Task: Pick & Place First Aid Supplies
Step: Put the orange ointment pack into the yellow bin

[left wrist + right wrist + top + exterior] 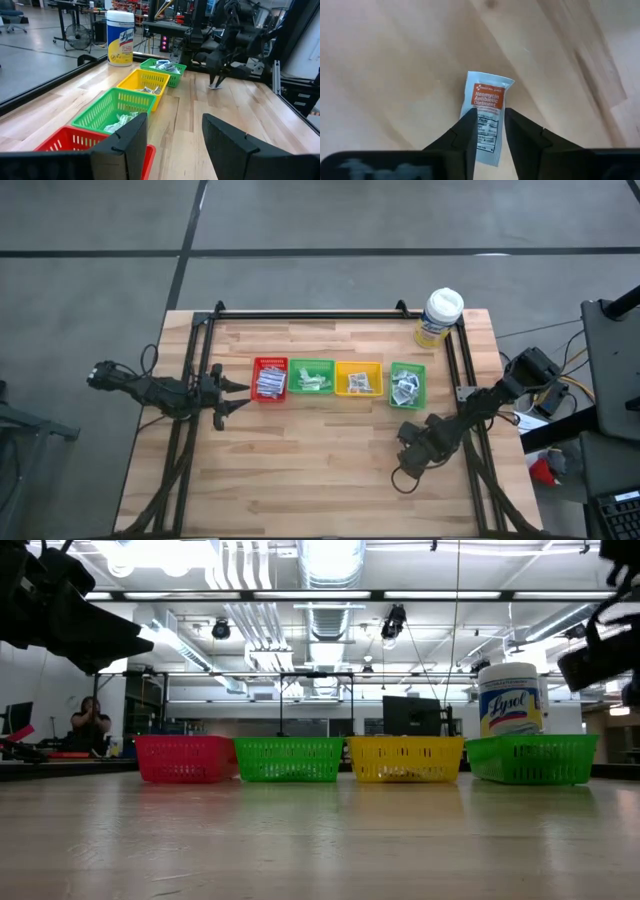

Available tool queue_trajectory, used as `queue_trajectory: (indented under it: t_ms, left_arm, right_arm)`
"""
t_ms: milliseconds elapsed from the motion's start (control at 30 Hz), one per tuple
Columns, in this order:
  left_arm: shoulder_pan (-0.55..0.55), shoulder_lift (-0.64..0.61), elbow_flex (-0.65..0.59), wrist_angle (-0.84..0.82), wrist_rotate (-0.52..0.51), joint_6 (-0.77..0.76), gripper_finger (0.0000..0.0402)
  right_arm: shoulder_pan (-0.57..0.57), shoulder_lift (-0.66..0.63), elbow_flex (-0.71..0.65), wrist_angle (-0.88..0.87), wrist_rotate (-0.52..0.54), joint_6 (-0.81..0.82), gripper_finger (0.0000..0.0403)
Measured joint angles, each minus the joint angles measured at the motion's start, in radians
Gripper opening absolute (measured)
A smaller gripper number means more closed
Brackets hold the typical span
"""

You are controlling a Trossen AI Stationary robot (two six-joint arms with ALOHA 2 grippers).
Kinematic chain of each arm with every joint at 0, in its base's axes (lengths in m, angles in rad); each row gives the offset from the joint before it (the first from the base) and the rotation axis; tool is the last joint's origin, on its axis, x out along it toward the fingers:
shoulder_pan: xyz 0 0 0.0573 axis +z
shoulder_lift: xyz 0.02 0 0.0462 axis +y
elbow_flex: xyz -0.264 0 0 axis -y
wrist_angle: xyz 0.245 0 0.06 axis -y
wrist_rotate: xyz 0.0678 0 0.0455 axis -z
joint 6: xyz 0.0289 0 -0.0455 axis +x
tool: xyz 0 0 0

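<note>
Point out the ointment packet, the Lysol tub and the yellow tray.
ointment packet (487, 100): right wrist view, orange label.
Lysol tub (439, 318): high view, white lid.
yellow tray (405, 758): low view, front wall.

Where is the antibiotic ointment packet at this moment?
The ointment packet lies flat on the bare wooden table, on the robot's right side, between the tips of the right pincer, in front of the right-hand green tray.

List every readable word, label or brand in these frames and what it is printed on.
"Lysol": yellow-labelled tub behind the trays.
"Neomycin Antibiotic Ointment": orange panel on the small packet lying on the table between the right pincer's fingers.
Packet's top line and lower small print: too small to read.
Packets in the trays: unreadable.
</note>
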Motion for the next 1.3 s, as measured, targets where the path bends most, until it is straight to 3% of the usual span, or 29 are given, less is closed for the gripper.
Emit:
queue_trajectory:
  t_ms: [533,1033,1300]
  left_arm:
    - [0.0,0.0,0.0,0.0,0.0,0.0,0.0188]
    - [0.0,0.0,0.0,0.0,0.0,0.0,0.0188]
    - [0.0,0.0,0.0,0.0,0.0,0.0,0.0188]
  right_arm:
    - [0.0,-0.044,0.017,-0.052,-0.065,0.025,0.0117]
    - [0.002,-0.045,-0.003,-0.072,-0.101,0.064,0.0175]
    - [0.002,-0.047,-0.069,0.049,-0.097,0.063,0.0184]
